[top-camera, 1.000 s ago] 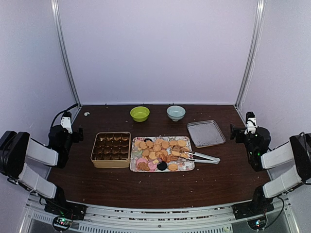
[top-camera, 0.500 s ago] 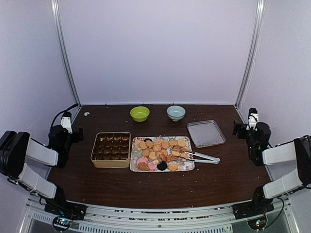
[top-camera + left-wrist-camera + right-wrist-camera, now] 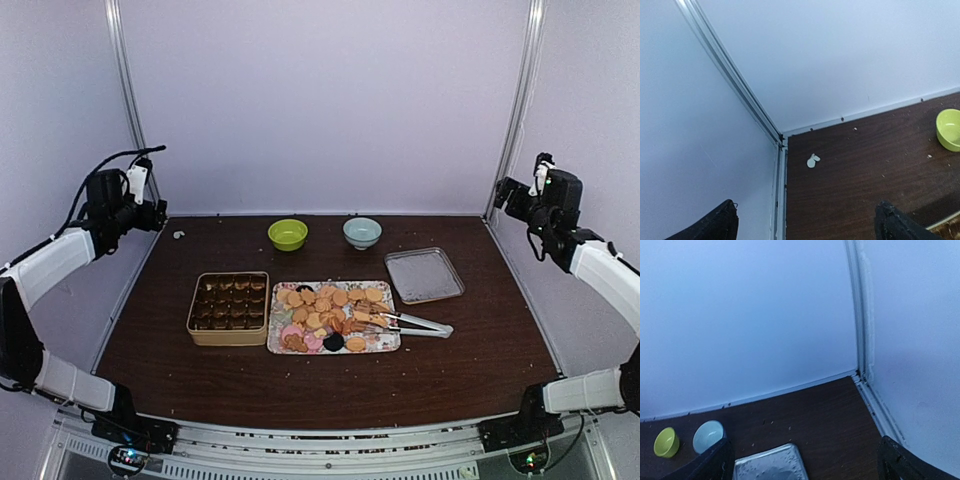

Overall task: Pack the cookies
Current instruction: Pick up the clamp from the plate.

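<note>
The cookies (image 3: 330,315), mostly tan-orange rounds with a few pink and dark ones, lie heaped on a flowered tray (image 3: 280,345) at the table's middle. A tan tin (image 3: 229,308) of dark brown paper cups stands just left of the tray. Metal tongs (image 3: 415,325) rest across the tray's right end. My left gripper (image 3: 158,214) is raised high at the far left, open and empty, far from the cookies. My right gripper (image 3: 503,193) is raised high at the far right, open and empty. The wrist views show wide-apart fingertips (image 3: 720,225) (image 3: 897,460).
A green bowl (image 3: 287,234) and a pale blue bowl (image 3: 362,232) stand at the back. A silver tin lid (image 3: 424,274) lies at the right rear. A small white scrap (image 3: 812,160) lies near the back left corner. Walls and frame posts close in both sides.
Both arms have swung up from low beside the table to high positions near the back corners. The cookies, tin, tongs and bowls have not moved.
</note>
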